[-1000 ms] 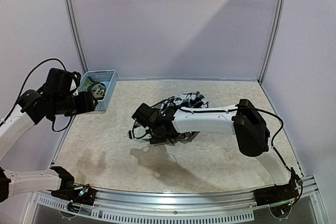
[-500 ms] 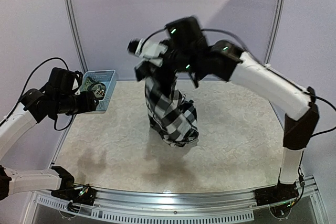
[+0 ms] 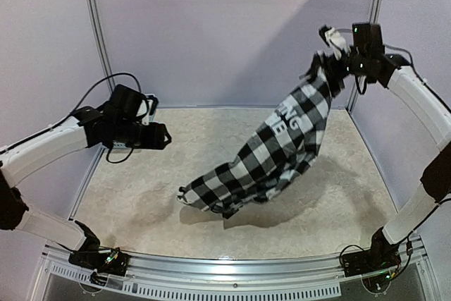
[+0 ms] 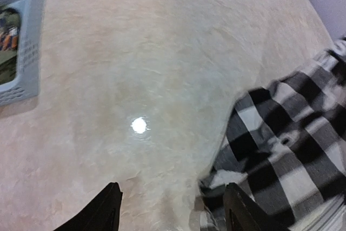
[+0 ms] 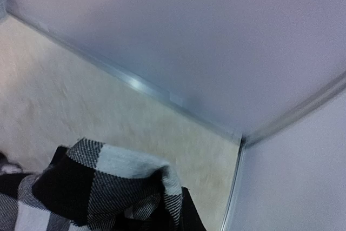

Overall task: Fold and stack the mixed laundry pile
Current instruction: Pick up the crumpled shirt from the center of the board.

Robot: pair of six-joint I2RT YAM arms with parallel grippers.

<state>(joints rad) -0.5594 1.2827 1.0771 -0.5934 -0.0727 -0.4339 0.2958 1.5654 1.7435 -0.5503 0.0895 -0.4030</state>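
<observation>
Right gripper (image 3: 330, 60) is clamped shut on one end of the checked shirt (image 3: 278, 153), high at the far right. The cloth's long axis slants down and leftward to a low end on or just above the table (image 3: 134, 195), near mid-front. Left gripper (image 3: 162, 137) hovers with jaws apart and nothing in them, up-left of that low end and clearly the nearer arm, so it would likely need to go right and down. The olive-green shirt (image 4: 6, 28) looks to sit in the basket (image 4: 30, 52), well apart.
</observation>
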